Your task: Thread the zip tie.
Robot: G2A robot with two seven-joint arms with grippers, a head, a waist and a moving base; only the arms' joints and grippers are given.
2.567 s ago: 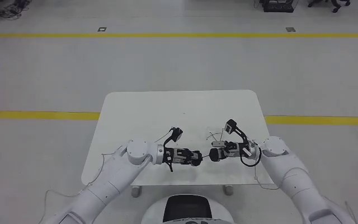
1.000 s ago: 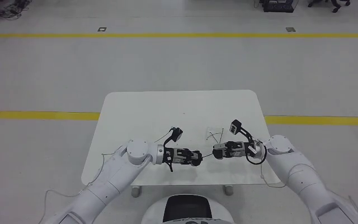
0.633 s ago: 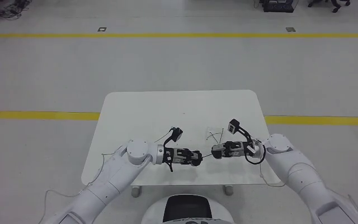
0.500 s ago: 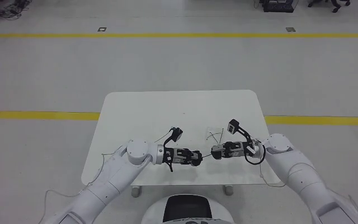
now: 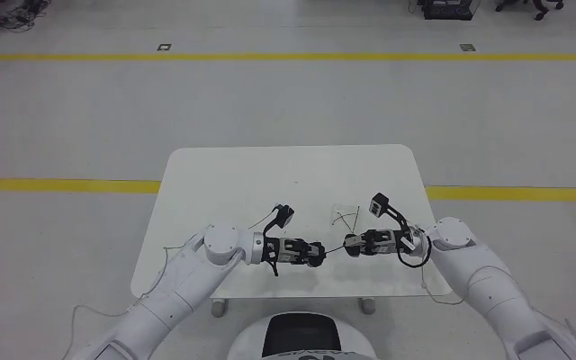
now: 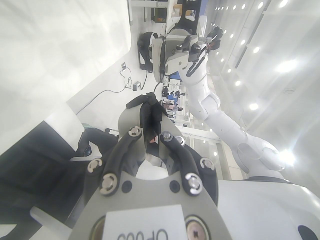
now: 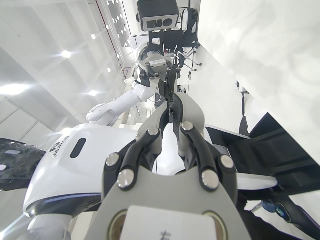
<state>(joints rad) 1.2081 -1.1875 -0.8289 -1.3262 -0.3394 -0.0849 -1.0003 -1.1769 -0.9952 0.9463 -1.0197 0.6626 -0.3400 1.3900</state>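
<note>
Left gripper (image 5: 321, 253) and right gripper (image 5: 346, 246) sit tip to tip, both pinched shut on the zip tie (image 5: 334, 249); probably lining tail up with head.

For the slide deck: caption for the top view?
Left gripper and right gripper hold a zip tie between them over the table; loose strands lie beyond.

My left arm (image 5: 184, 281) and right arm (image 5: 477, 279) are glossy white, with black cables (image 5: 397, 255) at the wrists. My left gripper (image 6: 149, 106) and right gripper (image 7: 172, 102) show grey plates, black linkages, silver screws and white labels.
</note>
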